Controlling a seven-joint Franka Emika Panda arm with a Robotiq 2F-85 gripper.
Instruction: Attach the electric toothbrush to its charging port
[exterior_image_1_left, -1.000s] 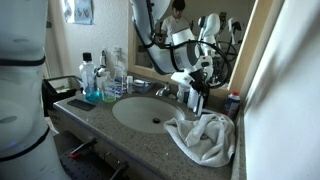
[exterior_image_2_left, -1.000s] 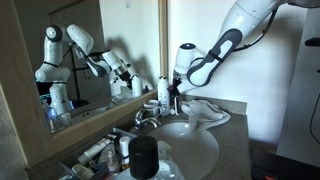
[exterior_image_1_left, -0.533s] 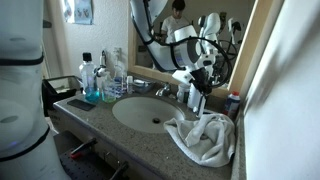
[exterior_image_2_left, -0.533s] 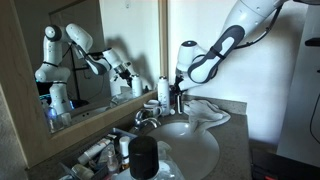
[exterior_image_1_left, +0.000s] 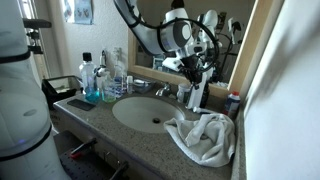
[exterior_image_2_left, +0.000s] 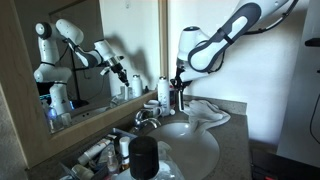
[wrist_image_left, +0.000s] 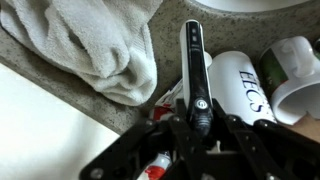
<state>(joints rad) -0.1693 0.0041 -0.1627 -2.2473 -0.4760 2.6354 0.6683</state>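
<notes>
Seeing the pincer (wrist_image_left: 200, 128) clamped on the toothbrush (wrist_image_left: 194, 70), we should hold it plumb and lift it clear, missing the white bottle (wrist_image_left: 240, 85) alongside.

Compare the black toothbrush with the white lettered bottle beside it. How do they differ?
The toothbrush is black; the bottle is white with dark lettering. The toothbrush is slim and long; the bottle is wide and round. The toothbrush is gripped by the end effector, while the bottle stands clear of it. Both show against the speckled counter.
</notes>
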